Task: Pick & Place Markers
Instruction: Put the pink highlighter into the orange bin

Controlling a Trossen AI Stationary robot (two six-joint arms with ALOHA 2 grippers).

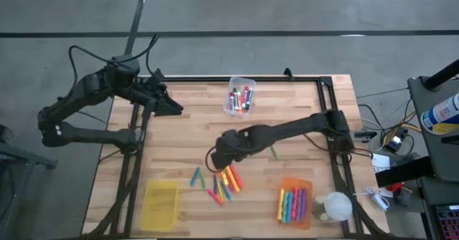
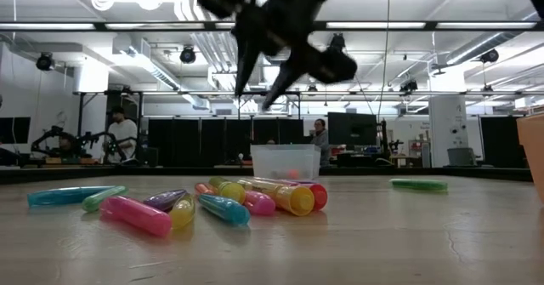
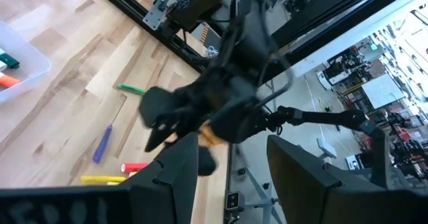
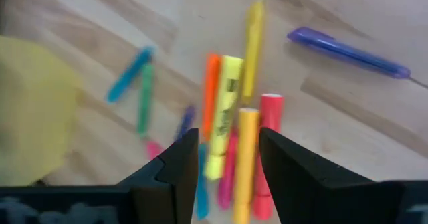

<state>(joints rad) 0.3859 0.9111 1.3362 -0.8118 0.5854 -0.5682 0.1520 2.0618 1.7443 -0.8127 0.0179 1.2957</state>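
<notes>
The step in hand appears to be the approach to a pick: the right gripper (image 1: 228, 152) hangs above the loose pile of markers (image 1: 221, 183) lying on the table (image 1: 193, 118) between the yellow bin (image 1: 160, 205) and the orange bin (image 1: 295, 203). In the right wrist view its fingers stand partly apart with nothing between them, and a yellow-orange marker (image 4: 245, 158) lies on the table in line with the gap. The next move probably calls for a straight descent with the jaws astride one marker only; the neighbouring pink, yellow and orange markers lie touching or just beside it, so a fingertip could land on a neighbour and scatter the pile. A lone green marker (image 1: 274, 152) lies apart from the pile, under the right arm. More markers already lie in the orange bin and in the clear bin (image 1: 240, 95) near the far edge. Open room is good: the table between the pile and the clear bin is bare wood but for a slim purple tool, and the pile sits well in from the near edge. The left gripper (image 1: 166, 104) waits at the far left corner with its fingers partly open and empty, well apart from the work.
</notes>
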